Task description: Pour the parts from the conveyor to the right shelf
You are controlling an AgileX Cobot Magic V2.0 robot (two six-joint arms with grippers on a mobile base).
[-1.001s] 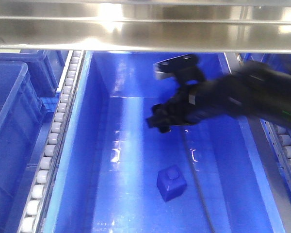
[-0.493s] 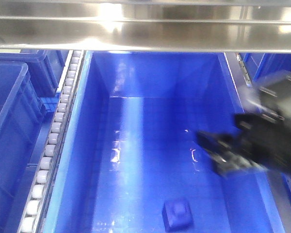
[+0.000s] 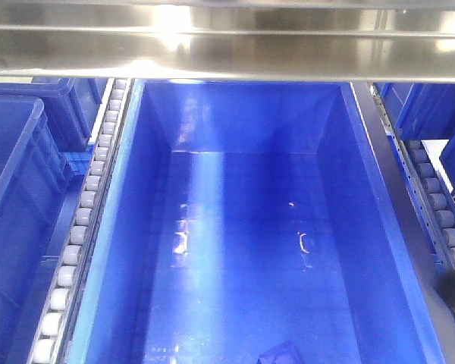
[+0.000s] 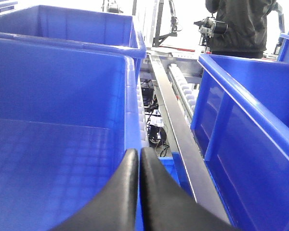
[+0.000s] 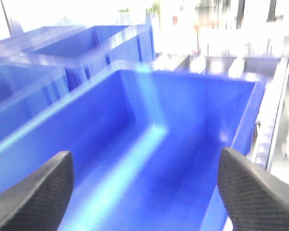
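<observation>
While the right pincer [image 5: 144, 192] gapes over the bin [image 5: 183, 125], the left pincer [image 4: 138, 166] is pressed closed.

You're in a warehouse or factory parts-storage area, not a home or office. A stainless-steel rack [image 3: 227, 53] runs across the front view, with white roller tracks [image 3: 87, 205] between deep blue plastic bins [image 3: 364, 227], the sort used on flow shelving. From the left wrist view you see more blue bins in rows [image 4: 62, 96], a steel rail [image 4: 176, 130] between them, and a person in dark clothing [image 4: 241, 26] standing beyond beside equipment in a bright hall
</observation>
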